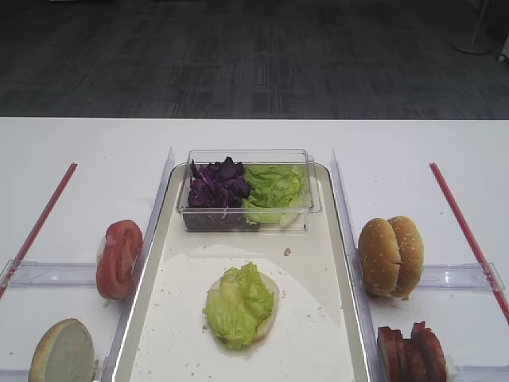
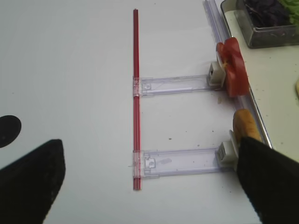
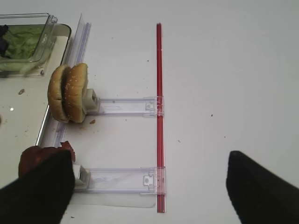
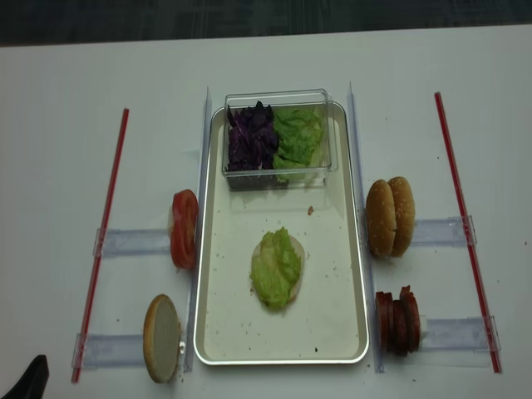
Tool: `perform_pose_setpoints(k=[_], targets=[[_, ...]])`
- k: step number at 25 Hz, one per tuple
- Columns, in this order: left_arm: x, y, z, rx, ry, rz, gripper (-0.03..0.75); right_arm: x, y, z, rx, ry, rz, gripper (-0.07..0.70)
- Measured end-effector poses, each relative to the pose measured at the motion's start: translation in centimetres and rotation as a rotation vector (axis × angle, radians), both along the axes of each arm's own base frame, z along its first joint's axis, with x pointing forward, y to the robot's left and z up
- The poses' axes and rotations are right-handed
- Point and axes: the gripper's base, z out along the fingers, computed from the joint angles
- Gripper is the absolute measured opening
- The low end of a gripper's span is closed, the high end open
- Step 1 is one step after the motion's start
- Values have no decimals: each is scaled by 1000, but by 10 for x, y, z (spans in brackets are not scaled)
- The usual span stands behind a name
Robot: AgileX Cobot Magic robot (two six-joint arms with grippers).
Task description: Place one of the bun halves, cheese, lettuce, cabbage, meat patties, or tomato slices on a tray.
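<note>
On the cream tray (image 1: pixel 318 334) lies a bun half (image 1: pixel 269 314) topped with a lettuce (image 1: pixel 238 302) leaf. A clear box at the tray's far end holds cabbage (image 1: pixel 216 187) and more lettuce. Tomato slices (image 1: pixel 119 259) and a cut-face bun half (image 1: pixel 62 350) stand left of the tray. Two seeded bun halves (image 1: pixel 390 255) and the meat patties (image 1: pixel 412 350) stand to its right. Cheese is out of view. My right gripper (image 3: pixel 149 186) hangs open over bare table beside the patties (image 3: pixel 35 154). My left gripper (image 2: pixel 149 182) is open beside the left bun half (image 2: pixel 245 123).
Red strips (image 1: pixel 465 227) (image 1: pixel 40 219) run along the table on both outer sides. Clear plastic holders (image 3: pixel 121 179) (image 2: pixel 180 161) join them to the food stands. Clear rails (image 1: pixel 343 223) flank the tray. The floor lies beyond the table's far edge.
</note>
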Motion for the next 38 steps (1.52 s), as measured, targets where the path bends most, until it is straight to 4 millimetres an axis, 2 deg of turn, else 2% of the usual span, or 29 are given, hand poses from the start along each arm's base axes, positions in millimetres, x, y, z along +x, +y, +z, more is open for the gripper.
perform_pose_setpoints(k=[38], targets=[[0, 0, 0, 0, 0, 0, 689, 0, 3, 0, -16, -3, 44, 692]])
